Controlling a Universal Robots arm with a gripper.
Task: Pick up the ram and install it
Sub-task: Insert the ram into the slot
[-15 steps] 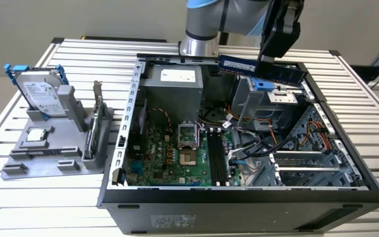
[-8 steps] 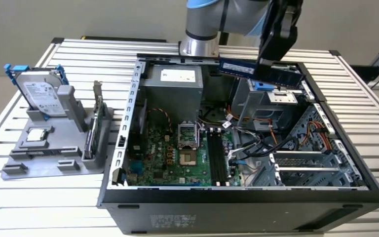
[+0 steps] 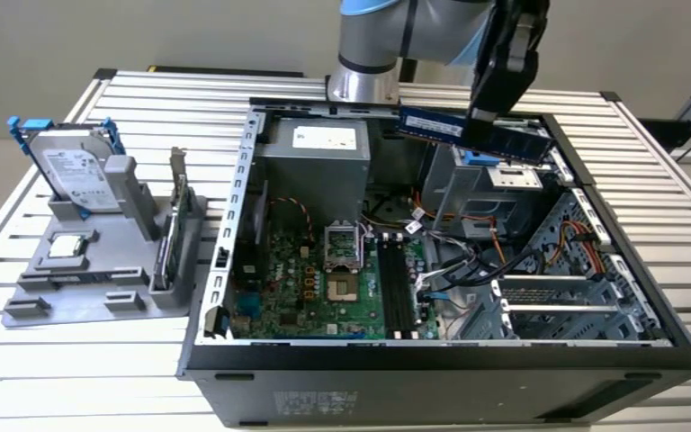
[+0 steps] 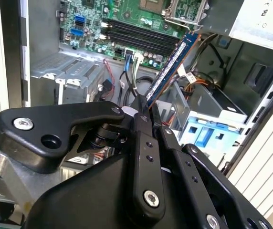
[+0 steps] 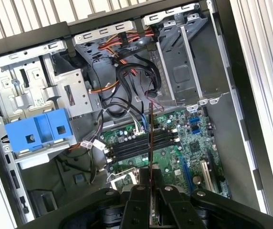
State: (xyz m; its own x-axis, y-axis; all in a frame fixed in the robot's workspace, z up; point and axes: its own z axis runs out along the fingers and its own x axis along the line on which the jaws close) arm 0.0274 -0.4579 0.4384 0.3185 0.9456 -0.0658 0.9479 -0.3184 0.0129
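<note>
The ram (image 3: pixel 471 132) is a long blue stick with black chips, held in the air above the far right part of the open computer case (image 3: pixel 219 270). My gripper (image 3: pixel 489 135) is shut on it near its middle. In the second wrist view the ram (image 4: pixel 167 69) sticks out from between the black fingers (image 4: pixel 143 119) toward the motherboard. In the first wrist view the ram (image 5: pixel 151 138) shows edge-on, roughly at a right angle to the black memory slots (image 5: pixel 141 145). The slots (image 3: pixel 396 283) lie on the green motherboard (image 3: pixel 309 288), well below the ram.
A grey stand (image 3: pixel 82 270) on the exterior view's left holds a silver hard drive (image 3: pixel 76 171) with blue rails and an expansion card (image 3: pixel 172 234). Inside the case are a power supply (image 3: pixel 316 162), loose cables (image 3: pixel 466 261), a blue drive tray (image 5: pixel 38 131) and metal drive cages (image 3: pixel 561 306).
</note>
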